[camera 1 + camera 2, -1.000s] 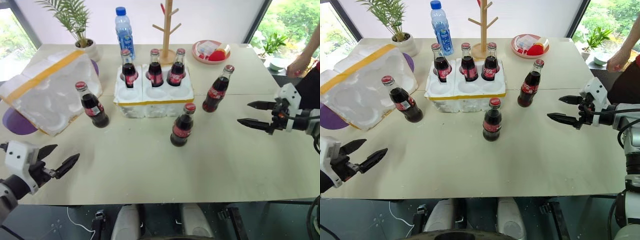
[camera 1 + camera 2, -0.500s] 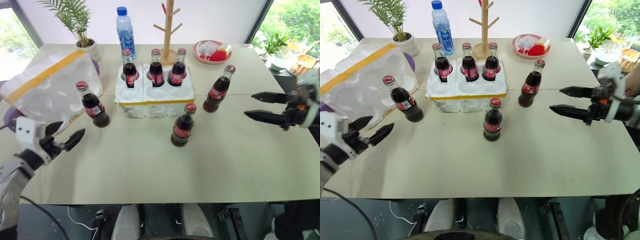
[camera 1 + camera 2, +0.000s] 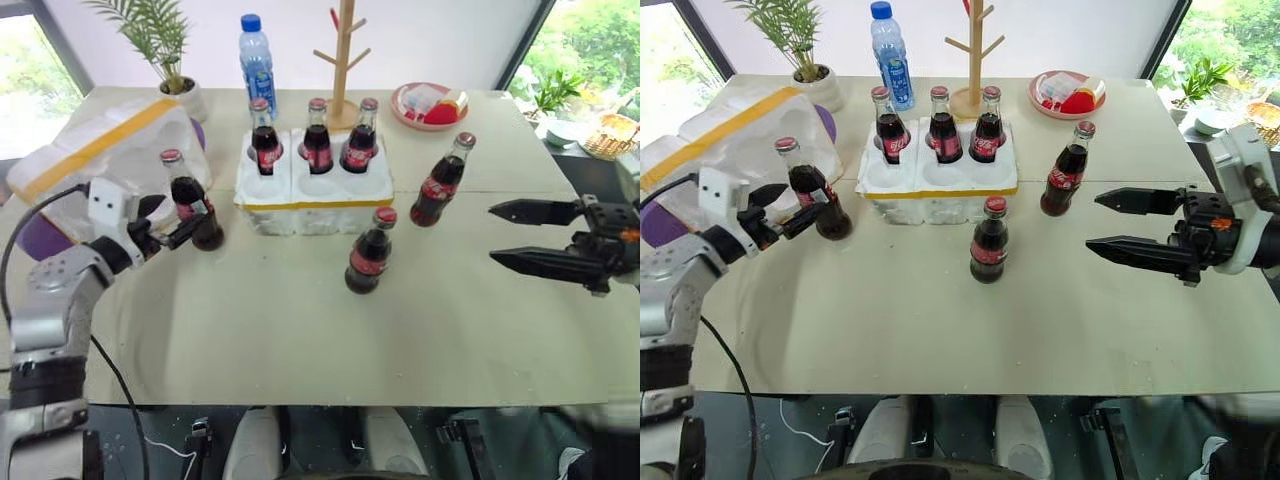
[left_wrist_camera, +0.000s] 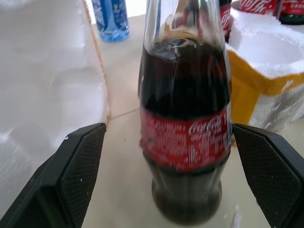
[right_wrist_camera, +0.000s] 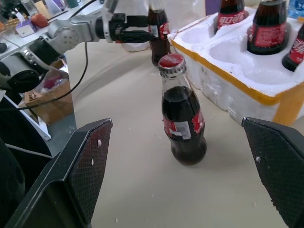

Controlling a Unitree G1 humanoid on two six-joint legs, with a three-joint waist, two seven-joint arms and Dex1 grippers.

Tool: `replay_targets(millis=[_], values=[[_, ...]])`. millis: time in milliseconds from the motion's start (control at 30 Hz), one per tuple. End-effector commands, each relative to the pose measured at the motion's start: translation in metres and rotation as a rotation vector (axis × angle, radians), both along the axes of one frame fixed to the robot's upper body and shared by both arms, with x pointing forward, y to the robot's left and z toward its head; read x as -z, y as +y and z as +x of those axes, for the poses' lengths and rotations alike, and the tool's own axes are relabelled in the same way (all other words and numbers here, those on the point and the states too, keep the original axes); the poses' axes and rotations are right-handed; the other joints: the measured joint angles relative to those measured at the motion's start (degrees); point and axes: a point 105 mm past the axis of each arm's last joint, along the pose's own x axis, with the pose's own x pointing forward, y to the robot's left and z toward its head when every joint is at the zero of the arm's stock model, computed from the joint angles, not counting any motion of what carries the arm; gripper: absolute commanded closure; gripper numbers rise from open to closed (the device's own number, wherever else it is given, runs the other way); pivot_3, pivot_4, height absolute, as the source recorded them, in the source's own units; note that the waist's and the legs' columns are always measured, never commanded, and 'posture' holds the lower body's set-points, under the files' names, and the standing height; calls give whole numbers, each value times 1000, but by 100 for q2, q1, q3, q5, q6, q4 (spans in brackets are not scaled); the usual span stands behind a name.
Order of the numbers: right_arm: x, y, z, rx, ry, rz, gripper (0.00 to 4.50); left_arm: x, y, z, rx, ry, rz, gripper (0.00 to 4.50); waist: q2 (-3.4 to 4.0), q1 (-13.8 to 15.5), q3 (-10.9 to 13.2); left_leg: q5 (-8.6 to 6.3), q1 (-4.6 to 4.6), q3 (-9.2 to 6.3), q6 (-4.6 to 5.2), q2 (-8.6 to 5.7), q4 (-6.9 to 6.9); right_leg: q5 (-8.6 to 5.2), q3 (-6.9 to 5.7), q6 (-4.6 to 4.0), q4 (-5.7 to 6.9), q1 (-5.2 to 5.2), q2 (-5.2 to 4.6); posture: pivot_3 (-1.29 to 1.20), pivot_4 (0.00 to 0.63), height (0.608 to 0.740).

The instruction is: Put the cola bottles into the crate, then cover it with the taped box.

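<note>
- My landmark is the low white styrofoam crate (image 3: 314, 182) with a yellow tape strip on its near side, standing on the beige table (image 3: 300, 330).
- Three small dark cola bottles with red caps stand in the crate's far row (image 3: 317, 148); its near wells are bare.
- My left gripper (image 3: 173, 220) is left of the crate, fingers apart on either side of a fourth cola bottle (image 3: 192, 198), not clamped on it.
- The large plastic-wrapped styrofoam box with yellow tape bands (image 3: 100, 165) lies further left of the crate.
- A fifth bottle (image 3: 369, 251) stands just in front of the crate; a sixth (image 3: 441, 180) just right of it.
- My right gripper (image 3: 508, 235) hangs well right of the crate, fingers wide apart and empty.
</note>
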Motion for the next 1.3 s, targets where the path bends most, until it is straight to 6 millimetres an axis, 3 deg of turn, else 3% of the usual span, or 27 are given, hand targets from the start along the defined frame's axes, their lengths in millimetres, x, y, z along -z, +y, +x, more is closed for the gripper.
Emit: replay_targets(millis=[33, 300, 400, 467, 600, 733, 867, 933, 967, 1067, 1133, 1233, 1300], values=[[-7, 4, -2, -16, -39, 6, 0, -8, -7, 6, 29, -43, 15, 91, -1, 2, 0, 0, 0, 0, 0, 0, 0, 0, 0, 0, 0, 0, 0, 0, 150, 740], [-9, 6, 5, -6, -55, 12, 0, -5, -17, 7, 71, -39, 13, 91, 0, 1, 0, 0, -1, -3, 0, 2, 0, 0, -1, 0, 3, -1, 4, 0, 150, 740], [-8, 6, 8, 1, -59, 6, 0, -3, -18, 6, 86, -37, 37, 872, -1, 2, 0, 0, -1, -3, 0, 2, 0, 0, -1, 1, 3, -1, 2, 0, 150, 740], [-7, 6, 8, 2, -61, 3, 0, -5, -18, 3, 103, -40, 47, 1834, -1, 3, 0, 0, -1, -3, 0, 1, 0, 0, -1, 1, 3, -1, 2, 0, 150, 740], [-7, 7, 9, 3, -65, 6, 0, -10, -16, -6, 143, -8, 64, 1874, -1, -7, 0, 0, -2, -4, 0, 2, 0, 0, -1, 1, 2, -2, 3, 0, 150, 740], [-5, 6, 10, 14, -55, 13, 0, -22, -27, -35, 335, 104, 31, 1874, -7, -59, 5, 0, -4, -3, 1, 8, -1, 0, -1, 0, 2, -6, 4, 0, 150, 740], [-2, 5, 13, 35, -51, 16, 0, -50, -45, -67, 580, 206, -27, 1874, -12, -35, 12, 1, -10, -5, -1, 8, -1, -1, -2, 1, 3, -11, 3, 0, 150, 740], [-1, 6, 15, 44, -57, 13, 0, -67, -51, -71, 654, 207, -46, 1874, -13, 6, 12, 1, -10, -7, -1, 6, 0, -1, -3, 1, 3, -11, 2, 0, 150, 740], [0, 6, 15, 47, -58, 13, 0, -78, -53, -67, 664, 182, -63, 1874, -13, 21, 12, 2, -11, -8, -3, 5, 1, -1, -4, 1, 3, -11, 3, 0, 150, 740], [0, 7, 17, 59, -66, 19, 0, -120, -59, -26, 605, 11, -141, 1874, -15, 101, 14, 4, -13, -19, -5, -14, 14, -2, -12, 2, 3, 0, 5, 0, 150, 740], [0, 7, 17, 69, -72, 24, 0, -136, -64, -2, 561, -63, -153, 1874, -15, 98, 13, 2, -12, -21, -1, -16, 27, -1, -10, 4, 2, 9, 11, 0, 150, 740], [1, 8, 17, 81, -78, 30, 0, -143, -76, 27, 519, -118, -130, 1874, -12, 90, 11, -1, -10, -18, 4, -20, 34, -1, -11, 6, 0, 16, 12, 0, 150, 740], [2, 8, 17, 91, -80, 34, 0, -136, -84, 40, 507, -120, -87, 1874, -12, 91, 12, -2, -9, -12, 6, -19, 39, -1, -13, 7, 4, 18, 16, 0, 150, 740]])
